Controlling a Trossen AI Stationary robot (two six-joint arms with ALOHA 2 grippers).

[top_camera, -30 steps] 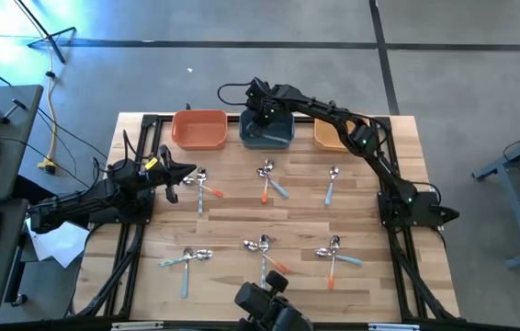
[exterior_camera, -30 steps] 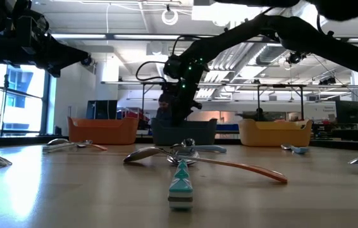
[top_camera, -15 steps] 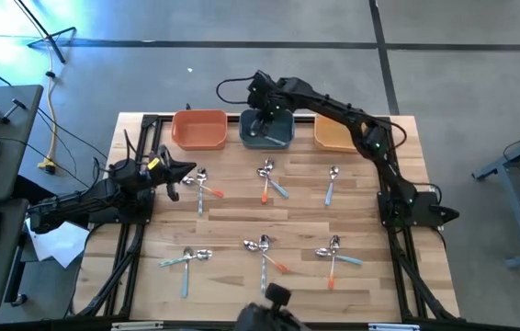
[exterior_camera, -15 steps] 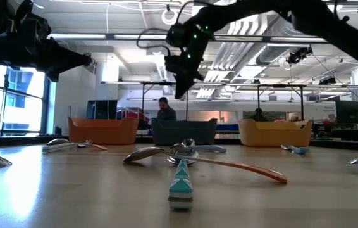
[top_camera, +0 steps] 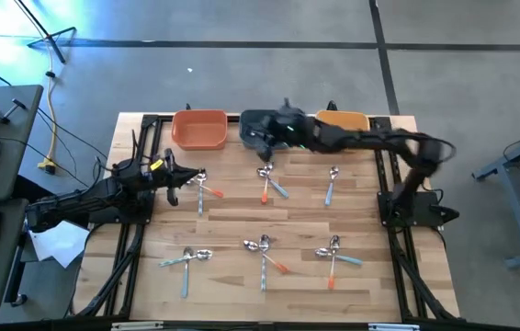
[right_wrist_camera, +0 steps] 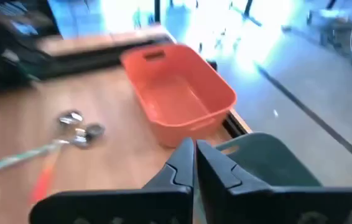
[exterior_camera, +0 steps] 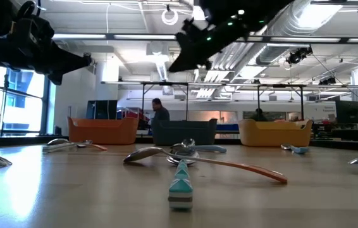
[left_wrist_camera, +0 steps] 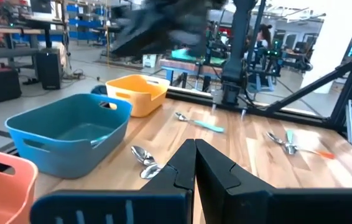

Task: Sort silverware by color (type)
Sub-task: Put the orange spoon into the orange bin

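Change: since half a second ago I see the right arm has swung up from the teal bowl [top_camera: 258, 122] and stretched along the far side of the desk [top_camera: 232, 207].
Right gripper [top_camera: 262, 140]: over the near rim of the teal bowl, just beyond the middle far silverware cluster [top_camera: 268, 178]; fingers [right_wrist_camera: 185, 163] pressed together, nothing between them.
Left gripper [top_camera: 186, 175]: waiting at the left side, tip beside the far-left silverware cluster [top_camera: 202, 187]; fingers [left_wrist_camera: 191, 162] closed and empty.
Silverware: six small clusters of spoons on the desk in two rows; the others are at far right [top_camera: 332, 184], near left [top_camera: 186, 261], near middle [top_camera: 263, 252] and near right [top_camera: 333, 253]. Handles are orange, light blue or silver.
Bowls: orange bowl [top_camera: 198, 130], teal bowl and yellow bowl [top_camera: 342, 120] in a row along the far edge.
In the way: the right arm covers parts of the teal and yellow bowls from above.
Background: a person [exterior_camera: 159, 112] beyond the bowls in the low view.
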